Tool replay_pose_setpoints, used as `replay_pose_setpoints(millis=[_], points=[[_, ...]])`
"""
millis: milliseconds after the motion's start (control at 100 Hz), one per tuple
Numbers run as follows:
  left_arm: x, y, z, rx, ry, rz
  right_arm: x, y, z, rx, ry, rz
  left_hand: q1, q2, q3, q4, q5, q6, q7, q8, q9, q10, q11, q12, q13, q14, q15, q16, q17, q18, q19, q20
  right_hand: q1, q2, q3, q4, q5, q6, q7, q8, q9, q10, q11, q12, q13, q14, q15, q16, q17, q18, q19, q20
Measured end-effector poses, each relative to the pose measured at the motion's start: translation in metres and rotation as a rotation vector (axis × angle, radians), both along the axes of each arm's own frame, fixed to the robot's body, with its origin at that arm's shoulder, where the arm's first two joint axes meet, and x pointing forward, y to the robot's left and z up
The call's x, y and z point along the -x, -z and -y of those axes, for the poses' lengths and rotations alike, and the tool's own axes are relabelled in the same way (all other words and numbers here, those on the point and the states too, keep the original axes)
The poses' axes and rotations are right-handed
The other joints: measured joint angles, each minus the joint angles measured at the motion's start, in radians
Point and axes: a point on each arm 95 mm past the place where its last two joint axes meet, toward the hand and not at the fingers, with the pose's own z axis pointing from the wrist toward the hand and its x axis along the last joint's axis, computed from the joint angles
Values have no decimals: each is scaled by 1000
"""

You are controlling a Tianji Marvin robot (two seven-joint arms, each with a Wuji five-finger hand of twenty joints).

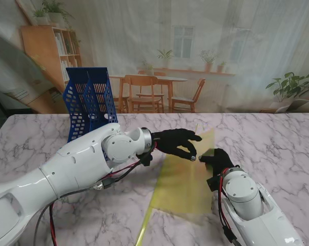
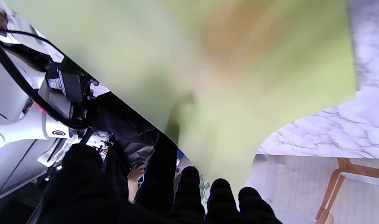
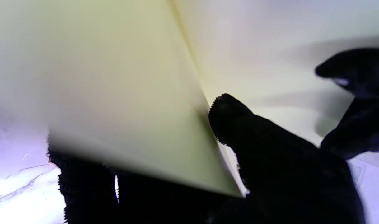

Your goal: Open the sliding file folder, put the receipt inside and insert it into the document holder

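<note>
White glossy arms w/ red & black cables, each robot hand black-gloved.

I work over a white marble table (image 1: 277, 138) with grey veining. Behind its far edge hangs a printed backdrop (image 1: 205, 46) of a bright room: wooden dining table and chairs (image 1: 154, 95), a bookshelf (image 1: 46, 51) and potted plants (image 1: 290, 87).

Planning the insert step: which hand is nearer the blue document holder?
Left. The left hand hovers right of the document holder; the right hand is farther right, nearer to me.
</note>
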Motion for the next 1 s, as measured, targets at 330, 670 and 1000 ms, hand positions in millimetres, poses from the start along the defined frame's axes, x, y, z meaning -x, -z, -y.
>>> replay_pose_setpoints(millis=[330,670,1000], points=[[-3,0,-12,-44,75,124,0,1,-1,-2,0,-19,-80,-48,1,0,0,-35,0,-2,40,8,8,-8,2,0,51,-21,20,-59,-11,-145,0,0,0,0,0,0,0,0,0,0,0,0,0,0,0,0,0,0,0,-9],[-4,1,-8,67,78,165,0,1,-3,-9,-2,-40,-93,-56,1,0,52,-20,72,-13,272,109,76,35,155,42,217,-6,45,-59,-11,-168,0,0,0,0,0,0,0,0,-1,1,0,0,0,0,0,0,0,0,0,-9],[-1,8,-4,6,124,101,-1,0,-7,-10,-12,-58,-93,-126,-3,0,-82,-22,9,-70,234,94,62,41,229,83,223,31,32,-19,255,57,0,0,0,0,0,0,0,0,-1,1,0,0,0,0,0,0,0,0,0,-9]])
